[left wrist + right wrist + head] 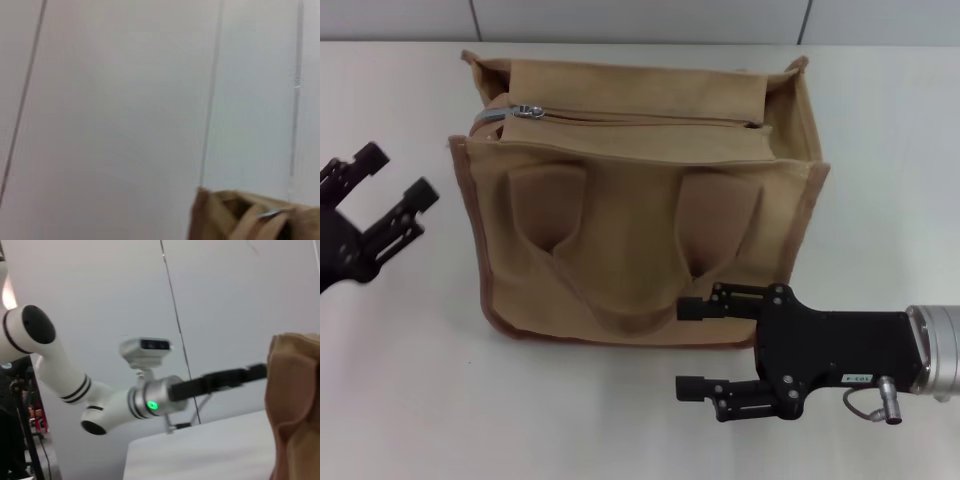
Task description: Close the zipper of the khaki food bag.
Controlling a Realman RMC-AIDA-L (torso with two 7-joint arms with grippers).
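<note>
Fingers apart, both grippers, beside khaki food bag [640, 240]; zipper [620, 116] pull clear only from head.

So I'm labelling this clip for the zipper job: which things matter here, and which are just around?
Belongs to the job:
khaki food bag
zipper, silver pull at the bag's left end
left gripper, open, left of the bag
right gripper, open, in front of it

Just around:
white table
wall

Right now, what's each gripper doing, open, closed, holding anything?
Left gripper: open, empty, left of the khaki food bag.
Right gripper: open, empty, in front of it.
</note>
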